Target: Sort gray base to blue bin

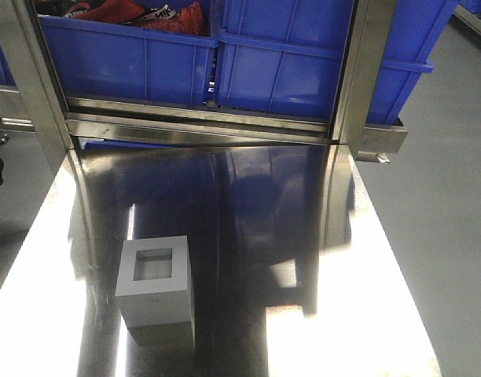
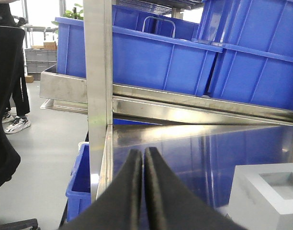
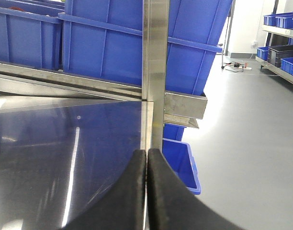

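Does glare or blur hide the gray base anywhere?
Front view: glare whitens both sides of the steel table, yet the gray base reads sharply. Left wrist view: window overexposed, left gripper soft, base cropped. Right wrist view: light streak on table, no base.

Bright ambient lighting produces blown-out white glare bands on the mirror-like steel tabletop (image 1: 382, 330), dark reflections occupy its centre, and the front view is slightly soft.

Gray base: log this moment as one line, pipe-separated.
gray base: upright on steel table, recess up, not gripped | left gripper: shut, empty | right gripper: shut, empty | blue bins: on rack behind table
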